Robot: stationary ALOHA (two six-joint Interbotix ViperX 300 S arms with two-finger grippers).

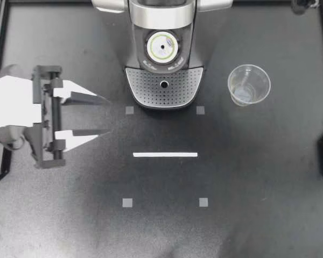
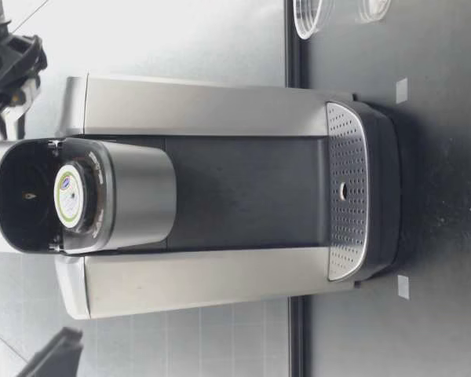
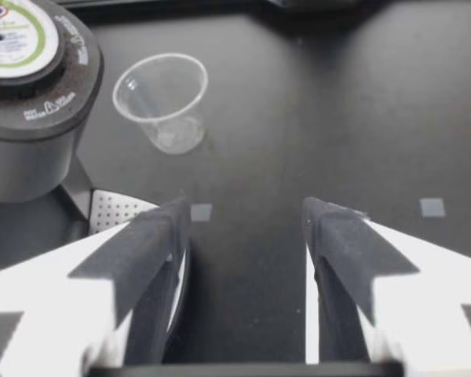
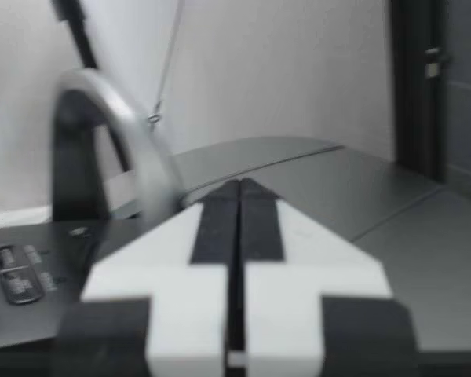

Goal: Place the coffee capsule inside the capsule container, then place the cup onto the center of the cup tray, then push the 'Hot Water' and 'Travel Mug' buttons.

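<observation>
The coffee capsule [image 1: 161,47] sits in the capsule container [image 1: 175,47] of the coffee machine, its lid facing up; the low view shows the capsule [image 2: 68,198] there too. The clear plastic cup [image 1: 248,85] stands upright on the table, to the right of the perforated cup tray [image 1: 164,94], which has nothing on it. My left gripper [image 1: 110,116] hovers left of the machine, open and holding nothing. In the left wrist view the cup [image 3: 161,98] lies far ahead of the left gripper [image 3: 245,208]. My right gripper [image 4: 239,187] is shut and holds nothing, above the machine's top.
A white tape strip [image 1: 165,155] and small grey square markers [image 1: 127,202] lie on the black table in front of the machine. In the right wrist view, button labels [image 4: 16,275] and a silver curved handle [image 4: 118,118] lie beside the right gripper.
</observation>
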